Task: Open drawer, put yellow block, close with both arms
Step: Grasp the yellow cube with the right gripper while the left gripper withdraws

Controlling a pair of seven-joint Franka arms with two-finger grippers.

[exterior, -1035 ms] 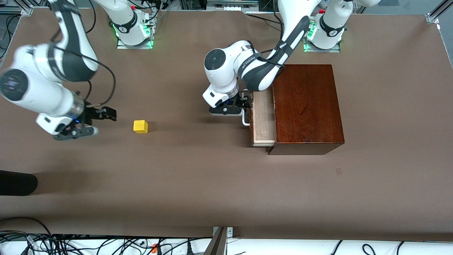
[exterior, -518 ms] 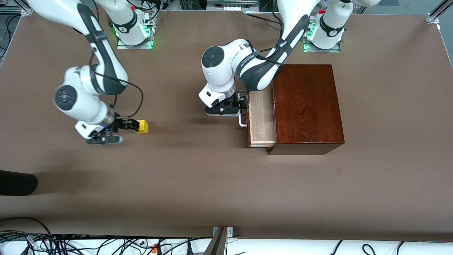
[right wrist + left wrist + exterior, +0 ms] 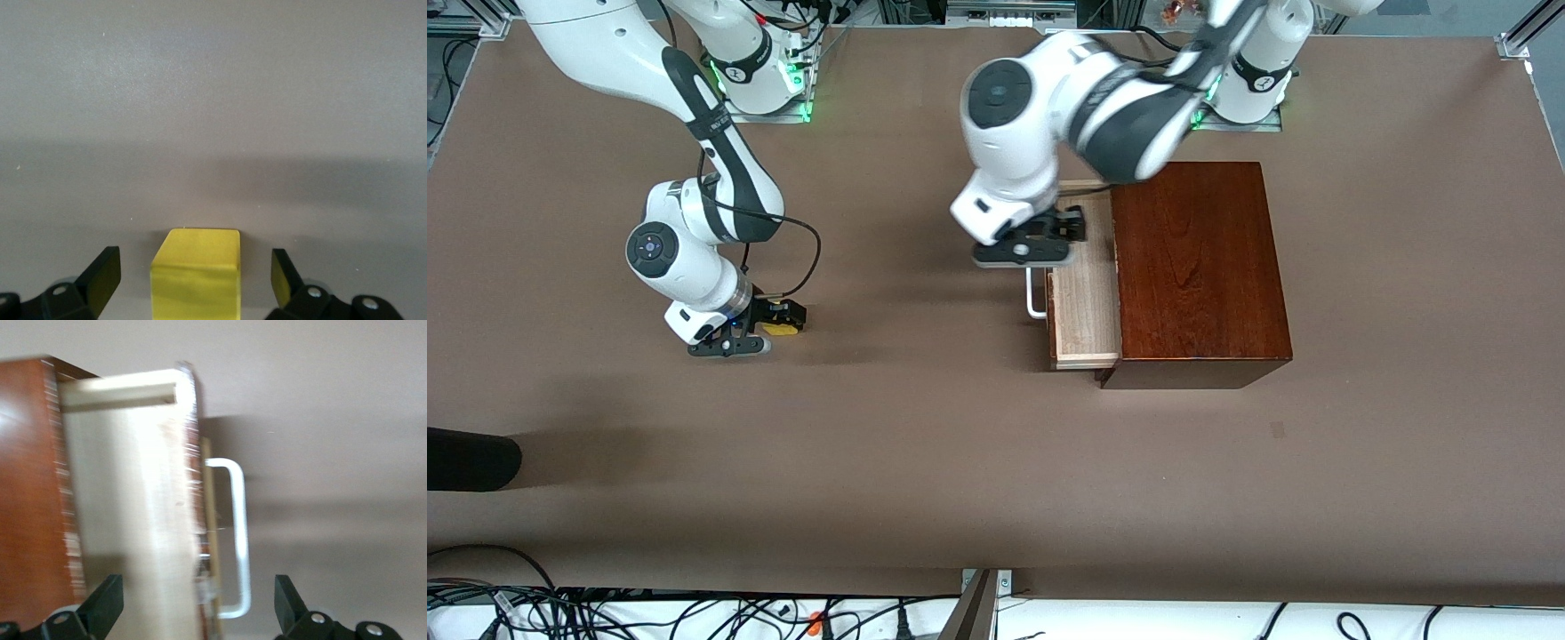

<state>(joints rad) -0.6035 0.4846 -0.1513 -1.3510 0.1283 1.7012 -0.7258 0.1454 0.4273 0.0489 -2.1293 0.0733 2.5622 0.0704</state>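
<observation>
The yellow block point(image 3: 787, 330) sits on the table toward the right arm's end. My right gripper point(image 3: 783, 318) is down around it, open. In the right wrist view the block point(image 3: 197, 273) lies between the two fingers point(image 3: 103, 273) with a gap on each side. The drawer point(image 3: 1085, 307) of the reddish-brown box point(image 3: 1196, 267) stands pulled out, pale inside, with its white handle point(image 3: 1036, 298) free. My left gripper point(image 3: 1060, 233) is open and empty, raised over the drawer's front edge. The left wrist view shows the drawer's inside point(image 3: 133, 520) and handle point(image 3: 237, 533) below the spread fingers point(image 3: 287, 603).
A black object point(image 3: 471, 458) lies at the table's edge at the right arm's end, nearer the front camera. A small dark mark point(image 3: 1279, 429) is on the table nearer the camera than the box. Cables run along the near edge.
My right arm swung in to the yellow block and lowered its open fingers around it. My left gripper pulled the drawer slightly farther out and rose away from the handle.
</observation>
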